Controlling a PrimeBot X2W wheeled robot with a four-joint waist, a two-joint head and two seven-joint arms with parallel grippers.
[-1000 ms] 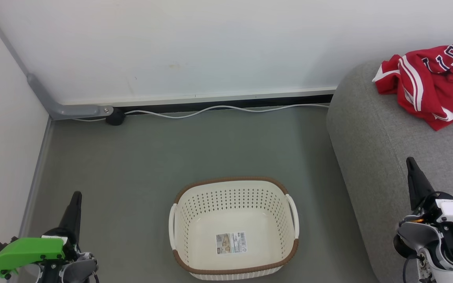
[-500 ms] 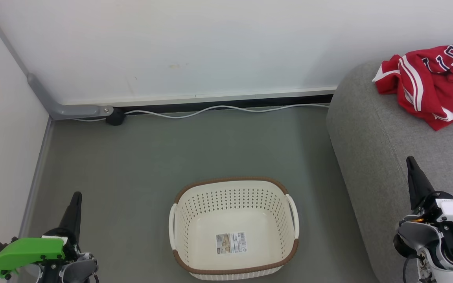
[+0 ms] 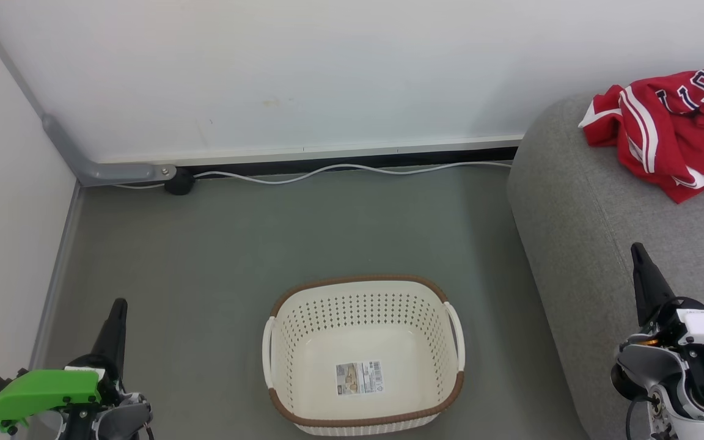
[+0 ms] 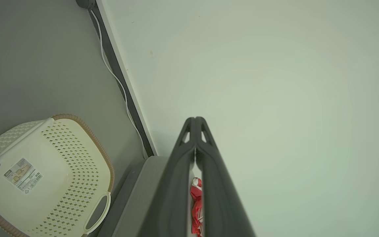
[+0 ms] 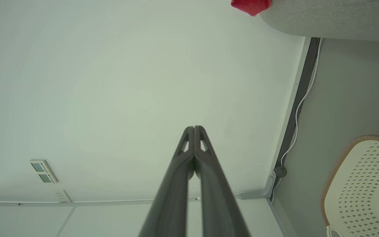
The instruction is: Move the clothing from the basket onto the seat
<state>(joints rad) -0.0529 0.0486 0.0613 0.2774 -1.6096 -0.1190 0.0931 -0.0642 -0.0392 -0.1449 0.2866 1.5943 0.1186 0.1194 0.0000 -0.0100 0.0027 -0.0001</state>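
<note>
Cream laundry basket (image 3: 358, 280) empty, red clothing (image 3: 663, 128) heaped on grey seat (image 3: 578, 244), left gripper (image 3: 119, 304) and right gripper (image 3: 637, 248) both closed on nothing: task looks done.

One basket (image 3: 303, 330), one seat (image 3: 584, 244), one clothing heap (image 3: 670, 134), one cable (image 3: 340, 166), two claws: left claw (image 3: 120, 304), right claw (image 3: 637, 249).

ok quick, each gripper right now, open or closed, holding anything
Left gripper: closed, jaws together, holding nothing.
Right gripper: closed, jaws together, holding nothing.
</note>
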